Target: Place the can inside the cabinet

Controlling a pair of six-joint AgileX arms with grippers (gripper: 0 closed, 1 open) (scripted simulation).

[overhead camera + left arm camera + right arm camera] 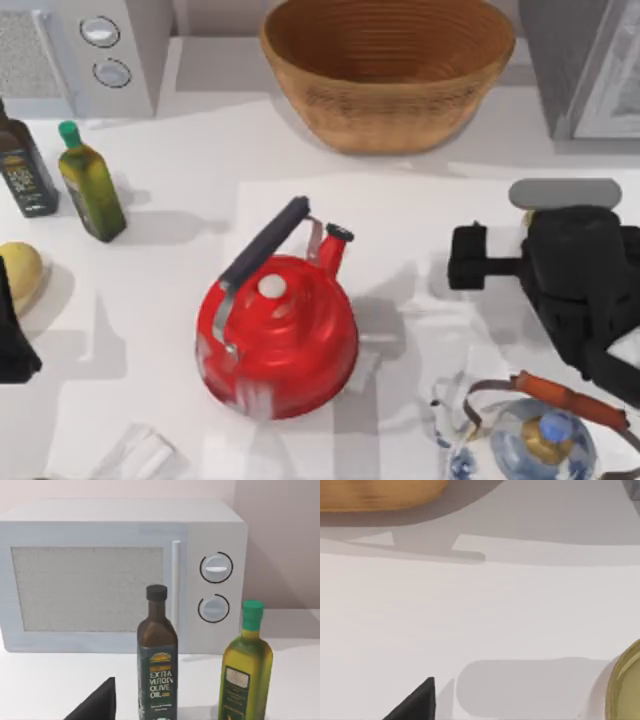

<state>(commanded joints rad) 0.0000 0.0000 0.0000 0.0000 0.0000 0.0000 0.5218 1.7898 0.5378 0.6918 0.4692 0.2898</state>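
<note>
The right hand [462, 258] hovers over the bench [170, 300]; its grip cannot be told. The basket [388, 70] holds nothing.

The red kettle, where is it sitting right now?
In the top view, the red kettle stands near the table's middle, in front of the wicker basket, with the green-capped oil bottle off to its left.

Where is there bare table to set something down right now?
Bare table lies between the green-capped bottle and the red kettle, and between the kettle and the basket. Crowded around the right gripper and glass teapot.
</note>
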